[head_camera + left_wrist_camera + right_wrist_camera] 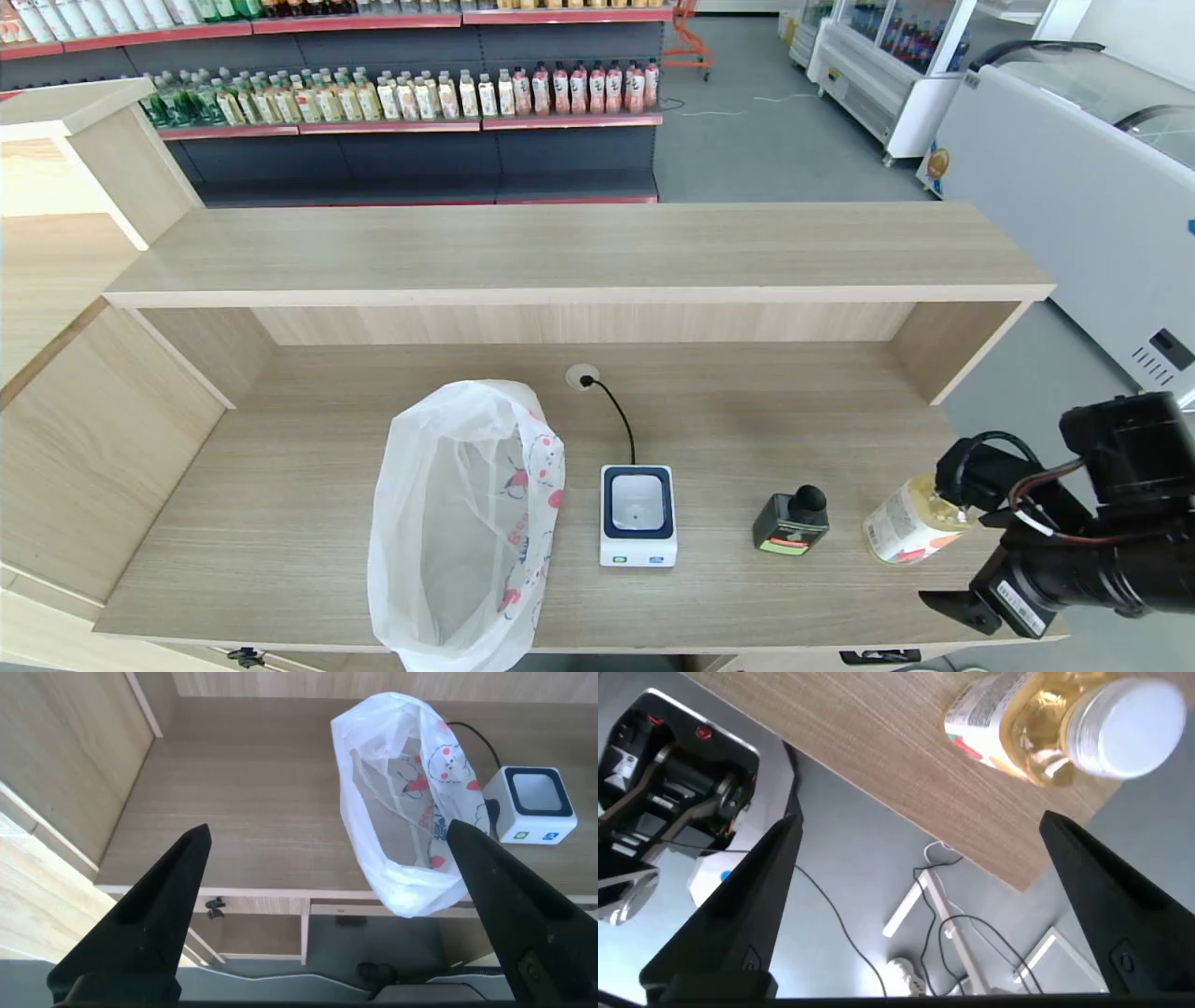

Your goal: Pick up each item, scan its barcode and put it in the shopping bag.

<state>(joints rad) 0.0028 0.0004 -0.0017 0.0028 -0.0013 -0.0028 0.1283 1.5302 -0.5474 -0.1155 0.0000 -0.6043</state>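
Looks like the first pick, approach stage, nothing gripped yet. Seeing the right end effector (920, 831) spread wide and empty, hanging off the near right corner of the tabletop (280, 504), just beside the clear bottle (907, 527) of yellowish liquid. Placing that bottle upright at the right end of the tabletop, white cap end up, outside the fingers rather than between them. Seeing the left end effector (327, 835) spread and empty too, held over the near left side, close to the shopping bag (467, 523). Finding the bag open, left of centre, apparently with nothing in it. Finding the scanner (638, 513) just right of the bag, window up, with its cable (618, 415) running to a hole farther back. Counting one more item, a small dark green bottle (791, 523) with a black cap, apparently standing between the scanner and the clear bottle, apart from both. Judging both items unscanned and unbagged. Next: bring the right fingers over the clear bottle's body, straddle it across the short axis, close. Expect tipping, given a round body standing near the edge, so square up first and avoid nudging it rightward. After that, lift, carry left past the dark green bottle, and present the label to the scanner window. Cannot tell the barcode position from here.
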